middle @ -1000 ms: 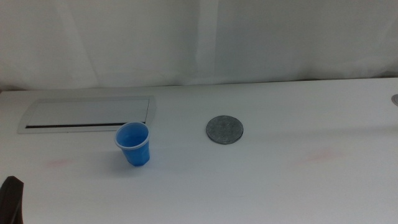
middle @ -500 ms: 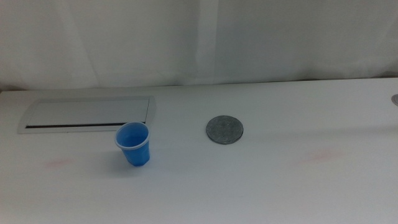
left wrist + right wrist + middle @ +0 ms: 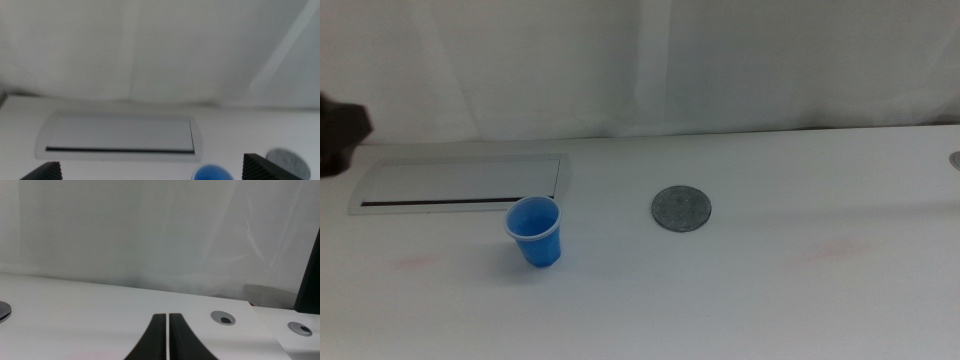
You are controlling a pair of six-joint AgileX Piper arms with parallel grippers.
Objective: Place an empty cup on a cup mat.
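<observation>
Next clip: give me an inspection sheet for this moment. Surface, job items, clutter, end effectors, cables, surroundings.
Surface: white table, faint pinkish smudges.
Job's things: the cup upright and empty, standing apart from the cup mat, which lies bare.
Clutter: white slotted panel behind the cup; round grommets in the tabletop.
Grippers: left end effector open, raised, facing the panel and cup, holding nothing; right end effector shut, out of the middle view.
Cables: nothing seen.
Surroundings: white curtain backdrop.
</observation>
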